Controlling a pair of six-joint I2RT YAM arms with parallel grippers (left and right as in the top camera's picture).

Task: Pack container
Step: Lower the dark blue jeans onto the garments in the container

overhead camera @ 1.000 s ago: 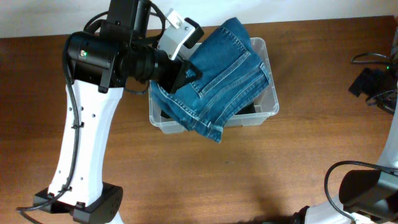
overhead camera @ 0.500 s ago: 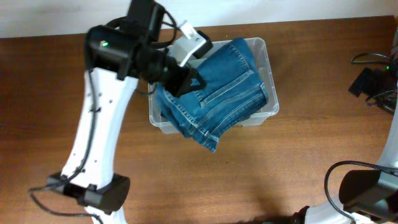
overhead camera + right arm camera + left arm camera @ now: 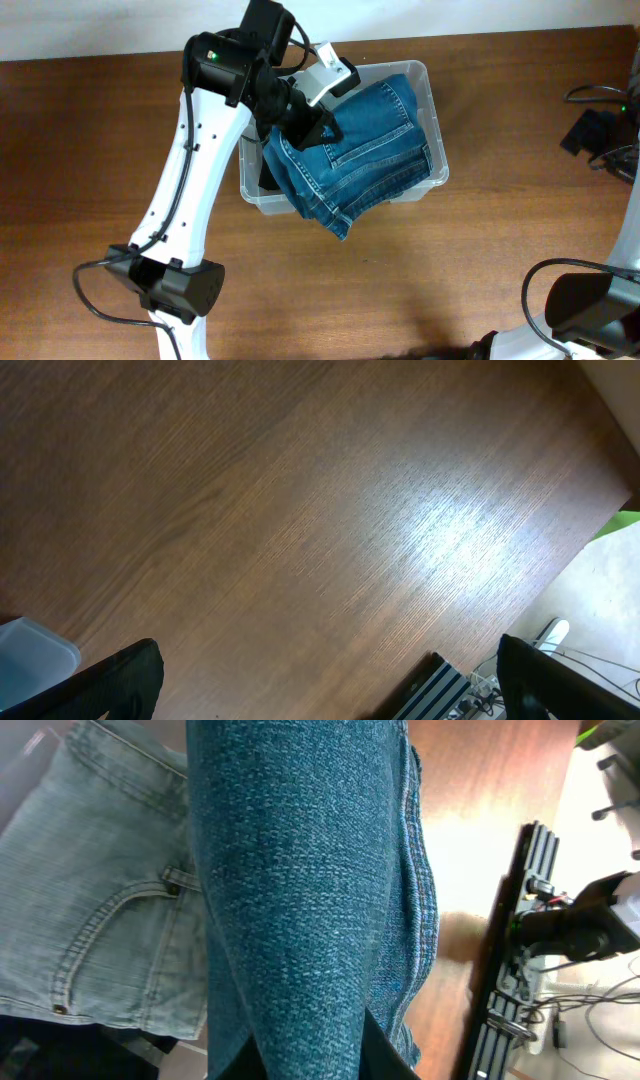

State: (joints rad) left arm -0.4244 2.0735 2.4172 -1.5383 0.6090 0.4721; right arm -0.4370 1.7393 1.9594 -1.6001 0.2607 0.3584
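The container (image 3: 432, 92), a clear plastic bin, stands at the back middle of the table. Blue jeans (image 3: 370, 150) lie folded across it, one end hanging over its front wall. My left gripper (image 3: 316, 122) is above the bin's left part, shut on a fold of the jeans (image 3: 300, 920), which fills the view between its fingers. A paler denim piece with a pocket (image 3: 100, 920) lies lower in the bin. My right gripper (image 3: 330, 695) is open above bare wood, with nothing between its fingers; a corner of the container (image 3: 30, 655) shows at the left.
My right gripper and its cables (image 3: 592, 132) hang over the table's right edge. The right arm's base (image 3: 585, 305) is at the front right, the left arm's base (image 3: 170, 290) at the front left. A black rail with wiring (image 3: 510, 970) runs past the table edge.
The left arm has swung to the right and stretched out over the bin, carrying the jeans further onto it. The right gripper has not changed.
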